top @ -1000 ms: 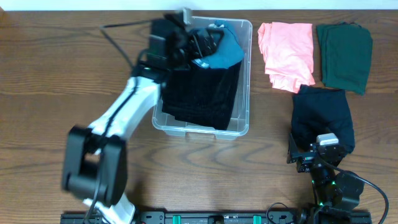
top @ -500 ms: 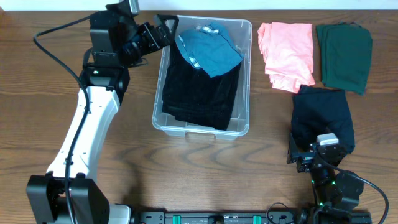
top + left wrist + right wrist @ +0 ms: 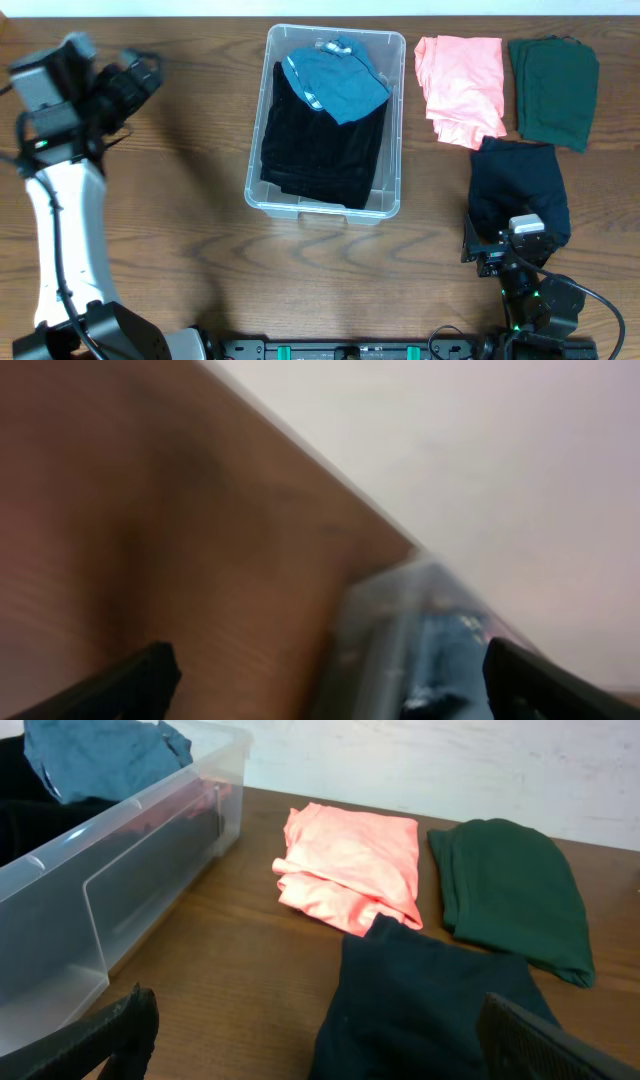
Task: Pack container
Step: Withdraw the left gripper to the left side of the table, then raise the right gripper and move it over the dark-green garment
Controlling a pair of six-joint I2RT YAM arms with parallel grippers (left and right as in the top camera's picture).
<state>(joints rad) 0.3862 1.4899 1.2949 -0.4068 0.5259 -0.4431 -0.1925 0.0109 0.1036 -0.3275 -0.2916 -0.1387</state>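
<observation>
Jaws left and right are spread wide, nothing gripped. A blue garment (image 3: 335, 85) is laid over black clothing (image 3: 320, 150) inside the container (image 3: 398, 150).

Even, bright light from above leaves soft shadows on the desk (image 3: 180, 200); the top of the left arm (image 3: 75, 90) is motion-blurred. The left wrist view is wholly smeared. The right wrist view is sharp, with faint glare on the container (image 3: 60, 845).
</observation>
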